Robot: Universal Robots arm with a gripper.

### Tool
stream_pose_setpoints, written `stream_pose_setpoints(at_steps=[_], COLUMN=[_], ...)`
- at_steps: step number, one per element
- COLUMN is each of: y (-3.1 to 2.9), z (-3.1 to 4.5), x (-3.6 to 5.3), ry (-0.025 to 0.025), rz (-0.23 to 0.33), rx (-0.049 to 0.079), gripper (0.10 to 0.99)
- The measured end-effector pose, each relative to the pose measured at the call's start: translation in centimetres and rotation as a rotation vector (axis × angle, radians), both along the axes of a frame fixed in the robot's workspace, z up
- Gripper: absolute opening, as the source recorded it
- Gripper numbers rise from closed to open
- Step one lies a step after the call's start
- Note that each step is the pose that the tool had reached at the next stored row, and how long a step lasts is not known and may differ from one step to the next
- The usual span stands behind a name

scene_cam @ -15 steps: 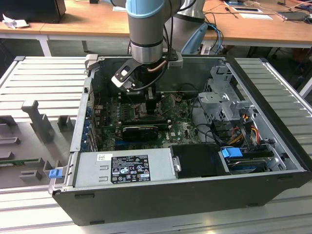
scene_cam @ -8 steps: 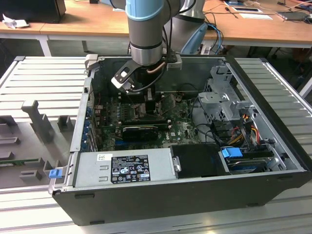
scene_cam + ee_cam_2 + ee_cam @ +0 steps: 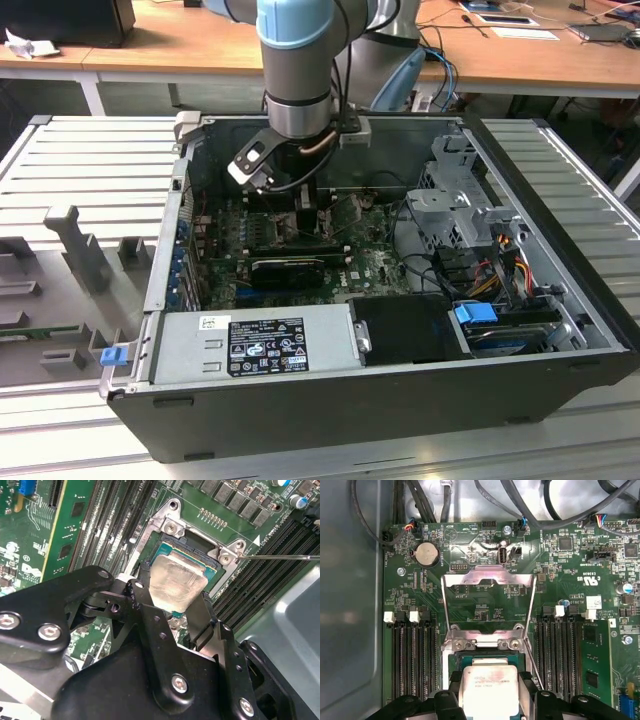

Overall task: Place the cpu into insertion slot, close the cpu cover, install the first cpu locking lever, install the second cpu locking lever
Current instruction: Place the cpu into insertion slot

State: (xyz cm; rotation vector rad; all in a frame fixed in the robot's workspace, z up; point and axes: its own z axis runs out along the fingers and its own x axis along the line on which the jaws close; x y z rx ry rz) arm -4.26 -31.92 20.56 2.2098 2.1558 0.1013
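Note:
The cpu (image 3: 177, 582) (image 3: 489, 692), a flat square chip with a dull silver top, sits between my gripper's (image 3: 172, 600) (image 3: 490, 687) two black fingers (image 3: 142, 587), which are open at its opposite edges. It is low at the insertion slot (image 3: 192, 555) (image 3: 485, 660); I cannot tell whether it rests in it. The cpu cover (image 3: 487, 575) is swung open and stands up from the hinge behind the slot. A thin locking lever rod (image 3: 280, 556) sticks out beside the socket. In the exterior view my gripper (image 3: 305, 215) reaches down into the open computer case.
Long black memory slots (image 3: 410, 665) (image 3: 555, 655) flank the socket on both sides. A long black graphics card (image 3: 290, 268), the power supply (image 3: 255, 345), a drive cage (image 3: 460, 200) and cable bundles (image 3: 495, 255) crowd the case. A coin battery (image 3: 427, 554) lies beyond the cover.

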Motion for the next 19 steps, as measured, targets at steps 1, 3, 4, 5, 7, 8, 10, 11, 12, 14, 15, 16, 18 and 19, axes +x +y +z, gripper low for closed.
stream_pose_setpoints(at_steps=[1, 3, 4, 5, 7, 8, 10, 11, 12, 14, 15, 16, 18, 19], y=[0.00, 0.00, 0.00, 0.00, 0.00, 0.00, 0.00, 0.00, 0.00, 0.01, 0.00, 0.01, 0.00, 0.01], z=[-0.05, -0.12, -0.13, -0.14, -0.15, -0.15, -0.16, -0.16, -0.16, -0.13, -0.07, 0.10, 0.29, 0.42], x=[0.00, -0.02, -0.02, -0.02, -0.01, -0.02, -0.02, -0.02, -0.02, -0.02, -0.02, -0.02, -0.02, -0.02], ry=[0.0000, 0.0002, 0.0001, 0.0000, 0.0000, 0.0000, 0.0000, 0.0000, 0.0001, 0.0000, 0.0000, 0.0000, -0.0001, 0.0000], rz=[0.000, 0.000, 0.000, 0.000, 0.000, 0.000, 0.000, 0.000, 0.000, 0.000, 0.000, 0.000, 0.000, 0.000], rx=[0.000, 0.000, 0.000, 0.000, 0.000, 0.000, 0.000, 0.000, 0.000, 0.000, 0.000, 0.000, 0.000, 0.000], gripper=[0.529, 0.529, 0.529, 0.529, 0.529, 0.541, 0.604, 0.604, 0.604, 0.604, 0.604, 0.604, 0.604, 0.604])
